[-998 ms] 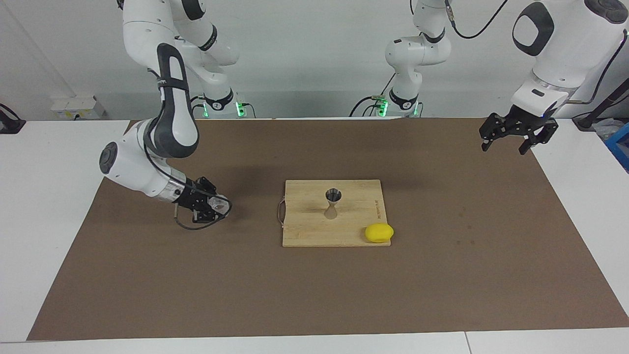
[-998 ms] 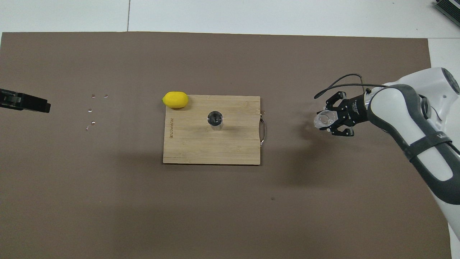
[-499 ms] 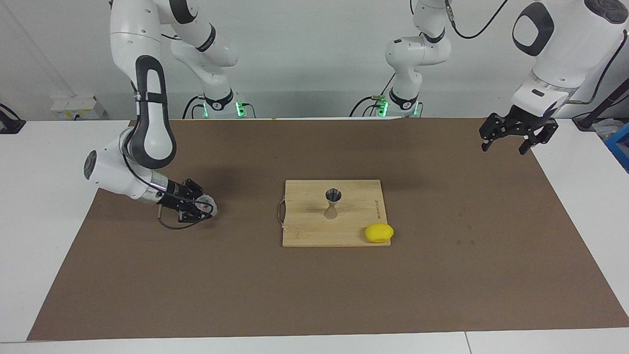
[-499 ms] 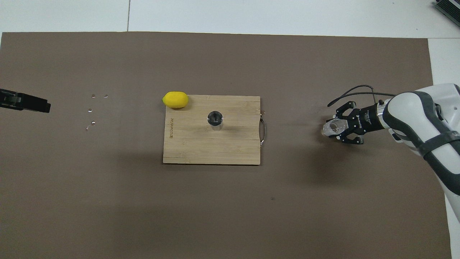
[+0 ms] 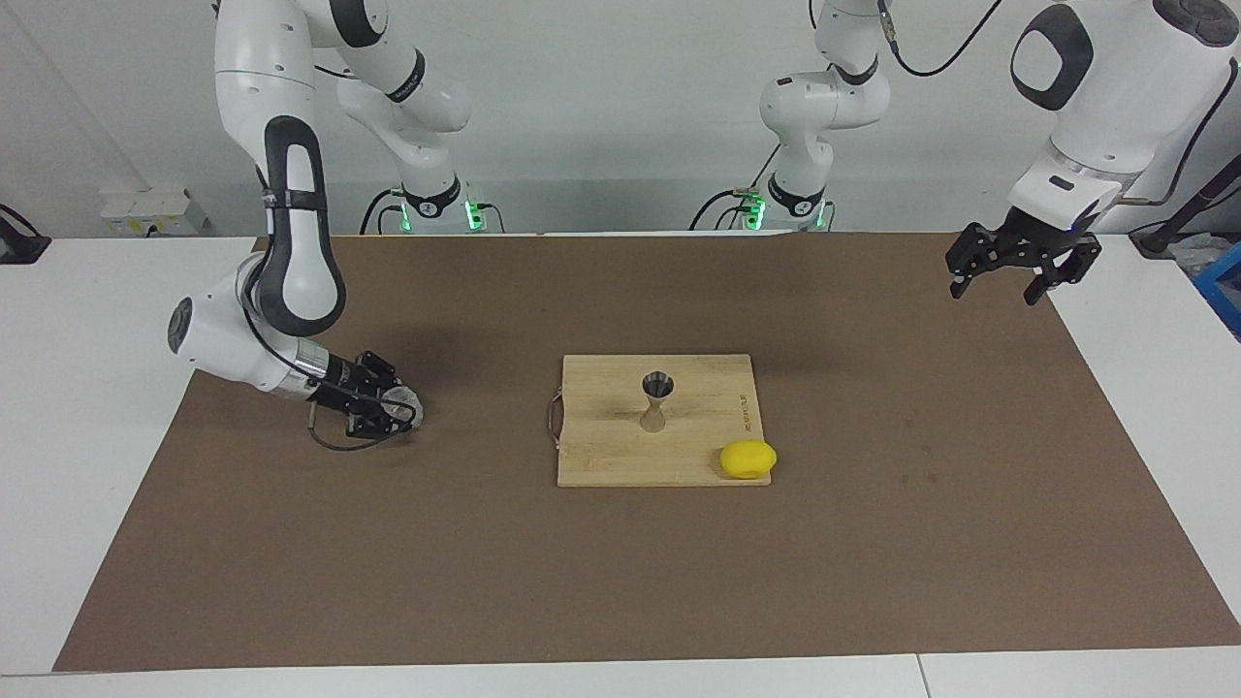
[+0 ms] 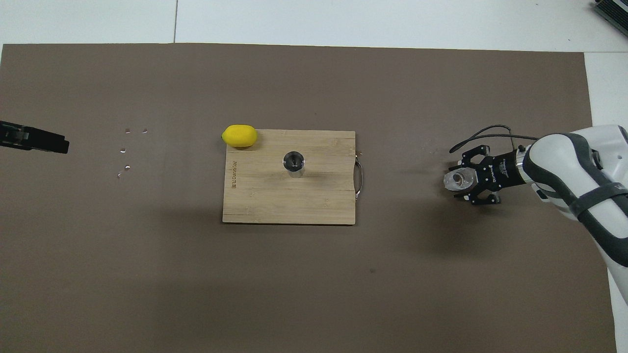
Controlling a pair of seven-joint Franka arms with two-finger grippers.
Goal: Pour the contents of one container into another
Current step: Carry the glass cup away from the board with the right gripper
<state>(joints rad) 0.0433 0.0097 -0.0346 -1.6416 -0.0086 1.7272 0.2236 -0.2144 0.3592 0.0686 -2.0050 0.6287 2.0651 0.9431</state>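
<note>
I read the clock with twelve o'clock pointing away from the robots across the desk (image 5: 97, 320). At the right arm's end, the right end effector (image 5: 396, 409) is down at the brown mat (image 5: 873, 543), lying nearly flat and pointing toward the middle, with a black cable (image 5: 339, 446) looping just beside it. The glass cup (image 5: 401, 397) sits at its tip, low at the mat. I cannot tell whether the end effector is pinching the cup or only framing it. From the cup, the jigger (image 5: 657, 399) is at about nine o'clock, well apart. Between them lie a stretch of bare mat and the metal handle (image 5: 554, 419) on the three o'clock edge of the cutting board (image 5: 601, 456). The jigger stands upright near the board's middle, a little toward twelve o'clock, with its open cone facing up. A yellow lemon (image 5: 747, 459) rests at the board's eleven o'clock corner, partly over the edge, at about ten o'clock from the jigger and apart from it. Further toward the left arm's end, at nine o'clock from the board, a few small shiny specks (image 6: 127, 167) dot the mat. The left arm waits with its left end effector (image 5: 1008, 276) raised over the mat's edge at that end, spread wide and carrying nothing.
</note>
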